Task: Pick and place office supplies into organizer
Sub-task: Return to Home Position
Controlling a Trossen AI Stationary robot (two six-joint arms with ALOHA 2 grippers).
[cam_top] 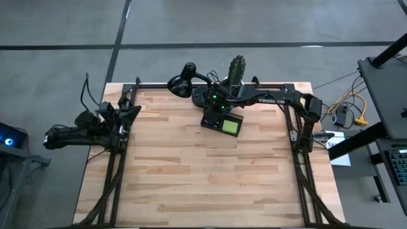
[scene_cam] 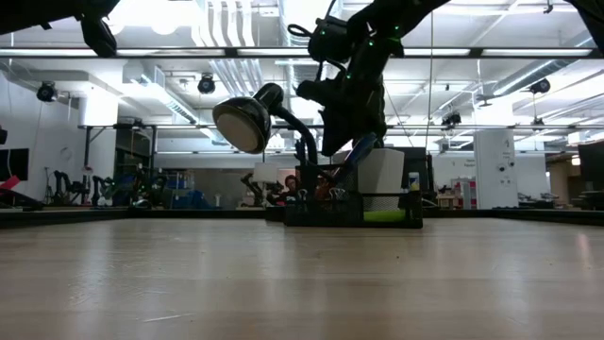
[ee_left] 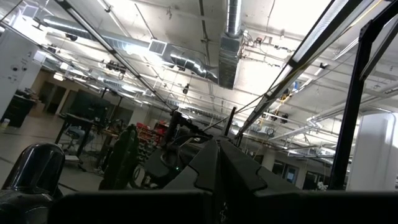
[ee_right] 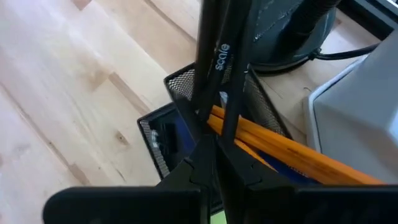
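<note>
The dark mesh organizer (cam_top: 221, 122) (scene_cam: 354, 212) stands on the table near its far edge. A lime-green sticky pad (cam_top: 231, 125) and orange pencils (ee_right: 280, 149) sit in it, the pencils leaning out of a mesh compartment (ee_right: 180, 81). My right gripper (ee_right: 214, 152) (scene_cam: 354, 132) hangs slanting down right above the organizer, shut on nothing; two slim dark pens (ee_right: 214, 62), one with white lettering, stand in the mesh compartment. My left gripper (cam_top: 131, 111) (ee_left: 216, 149) waits shut at the table's left edge, tipped upward, with nothing in it. My right gripper holds neither of the two dark pens between its fingers, coming slanting down from above. The pens rise out of the organizer, and their lower ends reach past the mesh compartment's rim. Whether the ends rest on its bottom does not show.
A black desk lamp (cam_top: 181, 84) (scene_cam: 243, 123) stands just left of the organizer. Behind it is a white pot with a cactus (cam_top: 236, 69) (ee_right: 354, 112). Bare wooden table (cam_top: 203, 184) stretches toward the near edge.
</note>
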